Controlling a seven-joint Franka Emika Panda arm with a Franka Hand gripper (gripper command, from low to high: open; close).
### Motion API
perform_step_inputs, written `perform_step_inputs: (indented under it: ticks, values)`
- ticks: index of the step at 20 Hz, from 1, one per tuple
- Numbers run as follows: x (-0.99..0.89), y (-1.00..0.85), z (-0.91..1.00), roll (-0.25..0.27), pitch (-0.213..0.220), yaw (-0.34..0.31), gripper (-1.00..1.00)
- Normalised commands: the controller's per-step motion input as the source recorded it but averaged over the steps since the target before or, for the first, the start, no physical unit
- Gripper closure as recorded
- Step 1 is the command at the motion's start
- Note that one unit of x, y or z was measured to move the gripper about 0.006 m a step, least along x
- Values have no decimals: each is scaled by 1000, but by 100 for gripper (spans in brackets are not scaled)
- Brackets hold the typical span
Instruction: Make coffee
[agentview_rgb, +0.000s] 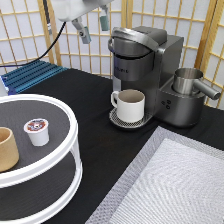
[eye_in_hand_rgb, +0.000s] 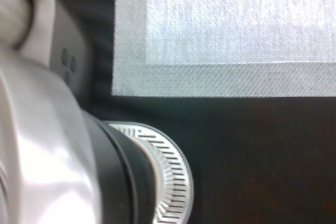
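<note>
The coffee pod (agentview_rgb: 37, 131), small and white with a dark red-brown top, stands on the upper tier of a round white stand (agentview_rgb: 70, 140) at the exterior view's left. My gripper (agentview_rgb: 93, 27) hangs open and empty at the exterior view's top, just left of and above the coffee machine (agentview_rgb: 145, 70), whose lid is closed. A white handled mug (agentview_rgb: 130, 105) sits on the machine's drip tray (eye_in_hand_rgb: 169, 170). The wrist view looks down on the machine's silver body (eye_in_hand_rgb: 37, 150) and that drip tray.
A tan handleless cup (agentview_rgb: 6, 155) stands on the stand beside the pod. A steel milk jug (agentview_rgb: 190, 82) sits on the machine's right side. A grey woven mat (agentview_rgb: 170, 185) covers the bottom right. A blue rack (agentview_rgb: 30, 75) lies at the left back.
</note>
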Motion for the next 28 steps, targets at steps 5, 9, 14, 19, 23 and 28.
perform_step_inputs:
  ticks: [5,9,14,19,23,28]
  values:
    - [298,-436,0,137,61,0,-100]
    - [40,-475,0,70,16,-14,-100]
    - [354,186,18,12,55,19,-100]
    - [443,293,54,25,105,76,-100]
    - [265,173,202,41,126,36,-100]
    - [341,398,599,10,165,38,-100]
